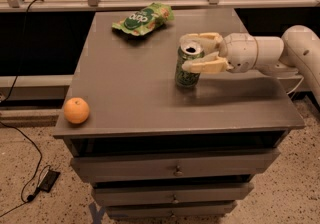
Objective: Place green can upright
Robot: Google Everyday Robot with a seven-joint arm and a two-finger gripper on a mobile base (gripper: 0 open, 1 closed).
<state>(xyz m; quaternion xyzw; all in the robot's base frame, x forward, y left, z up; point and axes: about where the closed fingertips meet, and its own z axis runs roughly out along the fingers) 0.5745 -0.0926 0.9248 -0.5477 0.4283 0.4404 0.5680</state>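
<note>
On my feed the arm (280, 50) reaches in from the right edge, its white forearm held roughly level above the grey cabinet top (125, 93) and pointing left. The wrist is turned so the two pale fingers lie one behind the other. The far finger sits behind the rim of the green can (188, 70) and the near finger (206, 65) crosses in front of its upper part. The gripper (185, 53) is therefore at the can's top, right of the middle of the surface. I read the fingers as opening on both sides of the can, releasing it just under the silver lid.

The can stands upright with its base on the cabinet top, and its opened top faces up. A crinkled green snack bag (143, 19) lies near the far edge, well apart from the can. An orange (76, 110) rests at the near left corner.
</note>
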